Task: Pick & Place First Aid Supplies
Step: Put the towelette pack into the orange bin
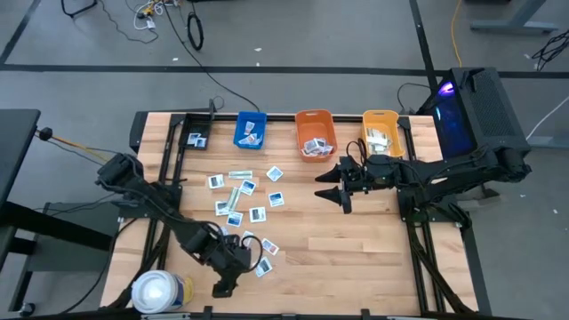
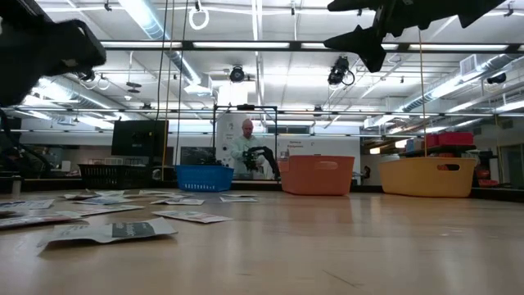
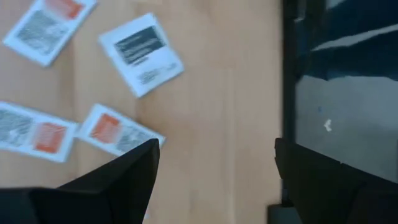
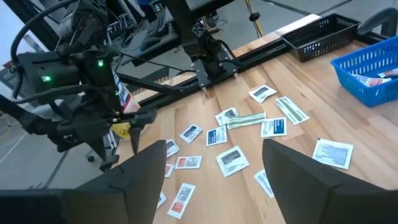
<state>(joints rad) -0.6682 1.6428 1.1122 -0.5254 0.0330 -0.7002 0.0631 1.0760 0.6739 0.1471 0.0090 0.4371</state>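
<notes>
The first aid supplies are small flat packets [image 1: 276, 200] that lie scattered on the left half of the wooden table [image 1: 356, 258], among them a pale green strip [image 1: 236, 195]. They also show in the right wrist view [image 4: 231, 158] and the low view [image 2: 110, 232]. My left gripper [image 1: 220, 287] hangs open over bare wood near the table's near edge, slanting down; several packets [image 3: 142, 55] lie just beyond its fingers [image 3: 124, 180]. My right gripper [image 1: 333, 188] is open above the table's middle, in front of the orange bin, and holds nothing.
Blue [image 1: 251, 129], orange [image 1: 315, 133] and yellow [image 1: 382, 132] bins stand in a row along the far edge, each with packets inside. A black basket [image 1: 196, 140] sits at the far left. A large tub with a white lid [image 1: 160, 292] stands at the near left corner. The right half is bare wood.
</notes>
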